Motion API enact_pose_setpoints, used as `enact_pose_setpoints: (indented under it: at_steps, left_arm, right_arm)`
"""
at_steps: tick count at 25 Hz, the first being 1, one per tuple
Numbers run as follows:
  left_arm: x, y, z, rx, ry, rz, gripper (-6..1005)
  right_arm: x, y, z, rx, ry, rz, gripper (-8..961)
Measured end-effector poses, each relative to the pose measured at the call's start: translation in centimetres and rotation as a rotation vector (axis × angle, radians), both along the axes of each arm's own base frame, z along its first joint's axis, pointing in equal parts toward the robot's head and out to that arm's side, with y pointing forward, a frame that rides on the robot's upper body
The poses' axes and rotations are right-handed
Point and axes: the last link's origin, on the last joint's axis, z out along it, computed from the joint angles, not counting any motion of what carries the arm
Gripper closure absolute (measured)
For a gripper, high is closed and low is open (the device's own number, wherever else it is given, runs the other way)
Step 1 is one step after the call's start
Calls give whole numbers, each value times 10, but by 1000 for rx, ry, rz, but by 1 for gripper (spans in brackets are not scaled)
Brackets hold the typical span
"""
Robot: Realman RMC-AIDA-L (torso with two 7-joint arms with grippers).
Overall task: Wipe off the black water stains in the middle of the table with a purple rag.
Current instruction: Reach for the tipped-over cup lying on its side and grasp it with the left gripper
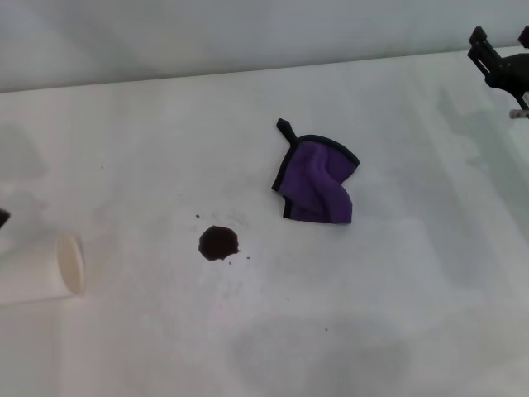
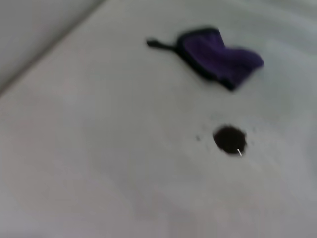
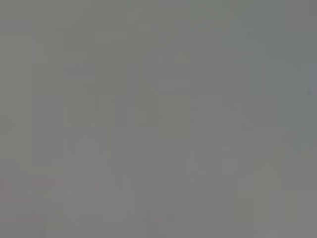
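Observation:
The purple rag (image 1: pixel 318 186) lies crumpled on the white table (image 1: pixel 397 298), its black corner loop pointing toward the far edge. It also shows in the left wrist view (image 2: pixel 218 57). The black water stains (image 1: pixel 218 242) are a small dark blot with a few specks around it, left of and nearer than the rag, also seen in the left wrist view (image 2: pixel 230 139). My right gripper (image 1: pixel 502 40) hangs open and empty at the far right, well away from the rag. Of my left gripper only a dark sliver (image 1: pixel 2 217) shows at the left edge.
A cream paper cup (image 1: pixel 45 270) lies on its side at the left edge, its mouth facing the stain. The table's far edge meets a grey wall (image 1: pixel 248 33). The right wrist view shows only plain grey.

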Motion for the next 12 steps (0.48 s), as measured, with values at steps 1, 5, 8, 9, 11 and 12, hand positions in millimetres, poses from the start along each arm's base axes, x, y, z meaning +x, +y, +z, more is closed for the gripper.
enact_pose_setpoints:
  at_steps: [1, 5, 8, 9, 11, 12]
  left_arm:
    - [1, -1, -1, -21, 19, -5, 123]
    - [4, -5, -11, -131, 114, -39, 123]
    - [5, -6, -19, -185, 197, -50, 123]
    - [5, -5, -22, -194, 227, -55, 123]
    - [2, -4, -29, -202, 284, -64, 123]
    - [1, -4, -34, -208, 308, -71, 123]
  right_arm:
    - [-1, 1, 0, 1, 3, 1, 101]
    - [-5, 5, -3, -4, 15, 7, 101]
    - [-7, 5, -5, -6, 23, 7, 100]
    - [-7, 5, -6, -8, 29, 6, 100]
    - [-6, 4, -8, -12, 51, -2, 100]
    - [-6, 3, -9, -11, 66, -9, 100]
